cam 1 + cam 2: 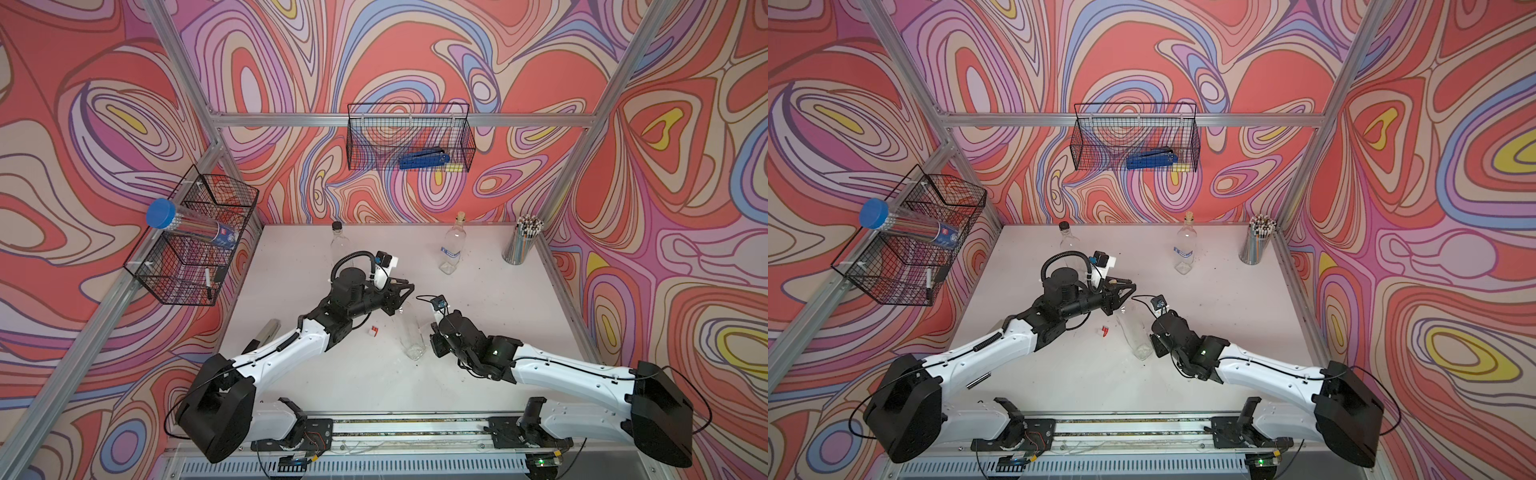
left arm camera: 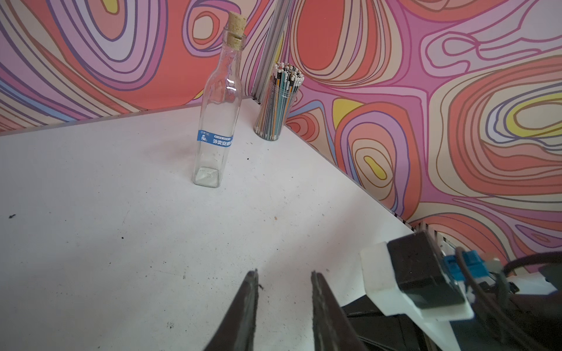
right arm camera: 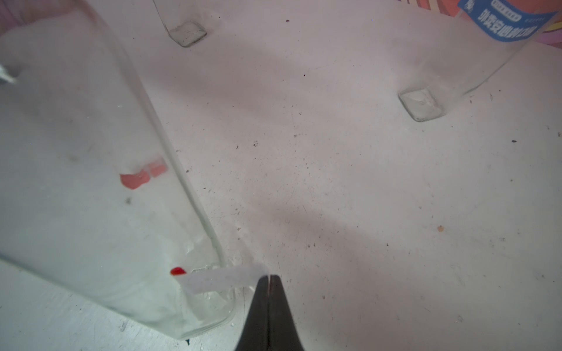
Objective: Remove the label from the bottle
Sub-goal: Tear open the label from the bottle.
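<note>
My right end effector [image 3: 268, 277] was pinched shut on the free end of the white paper label [image 3: 219, 279]. Its other end was stuck low on the clear, square-sided glass bottle [image 3: 76, 121] mid-counter [image 3: 365, 182]. My left end effector [image 2: 284, 273] was narrow, apparently clamping the neck. I judged: pull slowly, low along the smooth glass, because thin paper tears.

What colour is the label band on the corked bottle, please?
The label is blue with white lettering, clearest in the left wrist view.
</note>
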